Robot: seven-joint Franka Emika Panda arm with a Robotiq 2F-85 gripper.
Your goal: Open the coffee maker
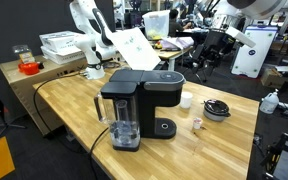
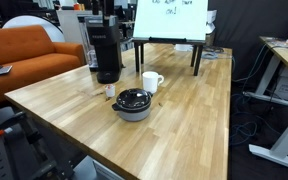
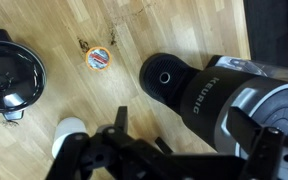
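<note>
The coffee maker (image 1: 134, 105) is a black boxy machine with a clear water tank, standing on the wooden table; it also shows in the other exterior view (image 2: 106, 50). In the wrist view I look down on its top (image 3: 224, 85), with the round front button (image 3: 164, 77) and the lid shut. My gripper (image 3: 184, 120) is open and empty, its two fingers spread above the machine's top and not touching it. In an exterior view the white arm and gripper (image 1: 94, 70) are up at the top right.
A white mug (image 1: 185, 100) (image 2: 152, 82), a small coffee pod (image 3: 99, 58) (image 1: 197, 124) and a small grey pot with a black lid lie on the table (image 2: 184, 110). A whiteboard easel (image 2: 174, 20) stands at the back.
</note>
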